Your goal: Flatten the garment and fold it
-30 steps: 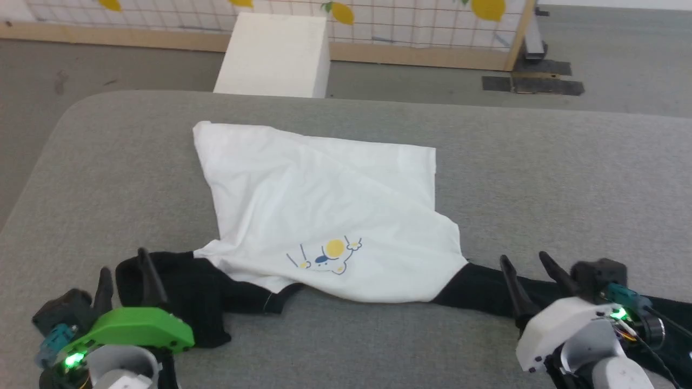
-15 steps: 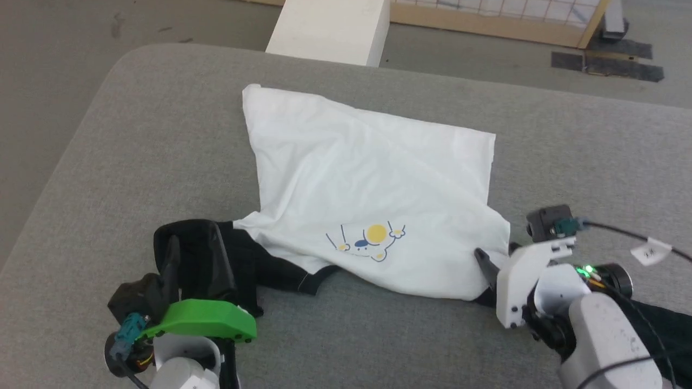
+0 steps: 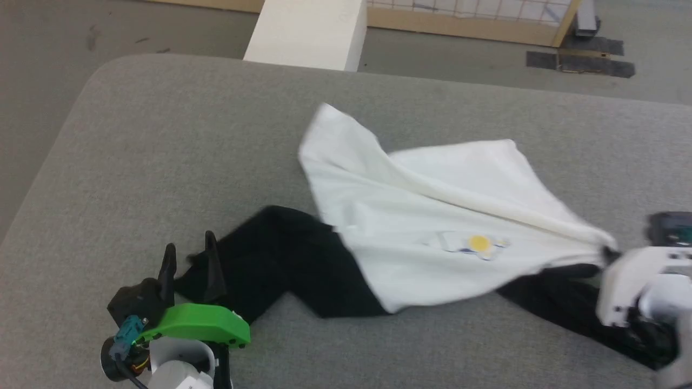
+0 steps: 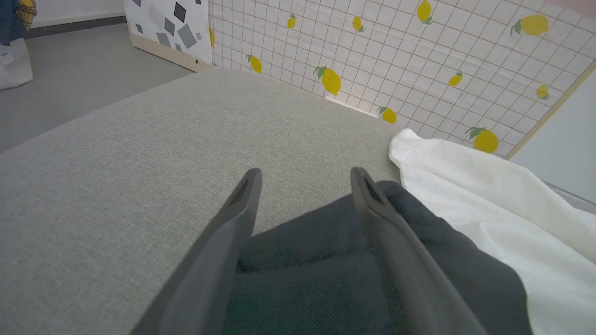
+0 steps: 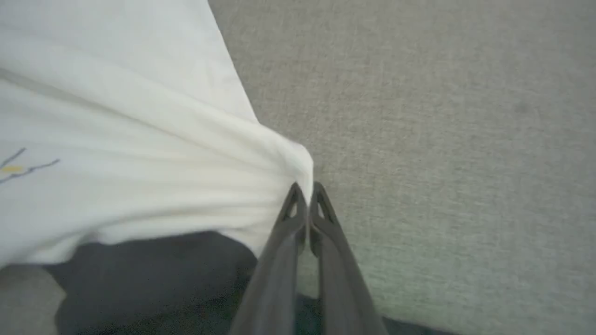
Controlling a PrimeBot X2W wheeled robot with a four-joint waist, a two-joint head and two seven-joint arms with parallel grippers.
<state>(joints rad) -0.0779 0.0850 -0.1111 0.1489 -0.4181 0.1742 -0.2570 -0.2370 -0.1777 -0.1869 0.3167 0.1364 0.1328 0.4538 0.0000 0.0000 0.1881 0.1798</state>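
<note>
The left gripper (image 3: pixel 189 249) sits at the near left of the grey padded surface (image 3: pixel 151 140) with its two dark fingers well apart and nothing clamped. In the left wrist view the left gripper (image 4: pixel 306 174) has one black sleeve (image 4: pixel 316 260) of the garment (image 4: pixel 489 204) lying under and between the fingers. The sleeve's edge stops short of the tips, and whether either finger touches the cloth cannot be told. Beyond those tips the bare padding runs out to a lemon-print panel (image 4: pixel 372 51). To the right of the fingers the sleeve (image 3: pixel 281 259) joins the white body of the garment (image 3: pixel 432 216), which spreads across the middle of the surface. Long folds in it converge rightward past the small cartoon print (image 3: pixel 476 244). A white block (image 3: pixel 308 32) stands past the far edge. At the right, the right gripper (image 3: pixel 610 253) has its fingers pressed together on a bunched corner of white cloth. In the right wrist view the garment (image 5: pixel 139 116) fans out leftward from the right gripper (image 5: pixel 307 188), with black cloth below it and bare padding right of the tips.
</note>
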